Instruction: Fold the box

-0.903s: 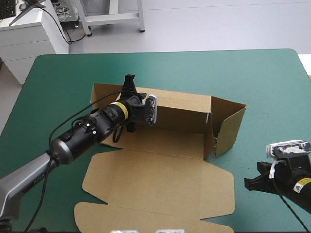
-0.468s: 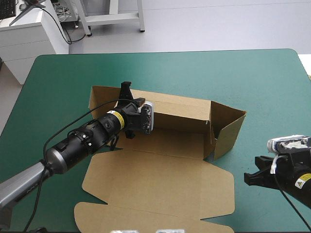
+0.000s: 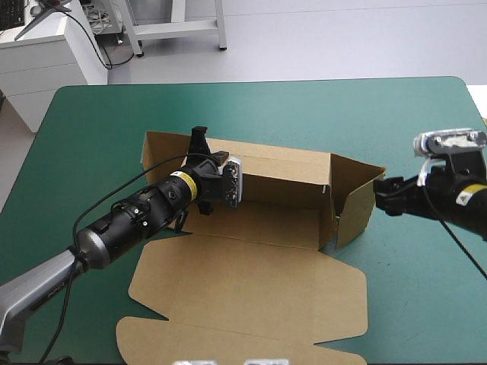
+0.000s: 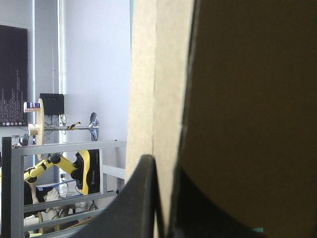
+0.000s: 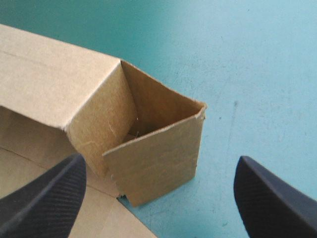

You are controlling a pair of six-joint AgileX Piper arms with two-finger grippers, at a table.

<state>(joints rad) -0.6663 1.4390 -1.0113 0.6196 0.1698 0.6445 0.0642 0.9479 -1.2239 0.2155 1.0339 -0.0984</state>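
On the teal-green table cover (image 3: 319, 106), the brown cut-board box (image 3: 259, 281) sits mid-table: lid flat toward the near edge, back wall (image 3: 281, 171) and right end flap (image 5: 158, 158) up. Looks light, stiff in the panels, hinging at creases, so grip thin top edges. Now the left black fin-fingered gripper (image 3: 199, 141) is clamped on the back wall's rim; the right gripper (image 3: 383, 195) gapes beside the flap.

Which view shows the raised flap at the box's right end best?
The right wrist view: the flap stands upright just ahead of the open right gripper, with its faces and corner plain. The high view shows it small, at the right end of the box. The left wrist view shows only a close board wall, not that flap.
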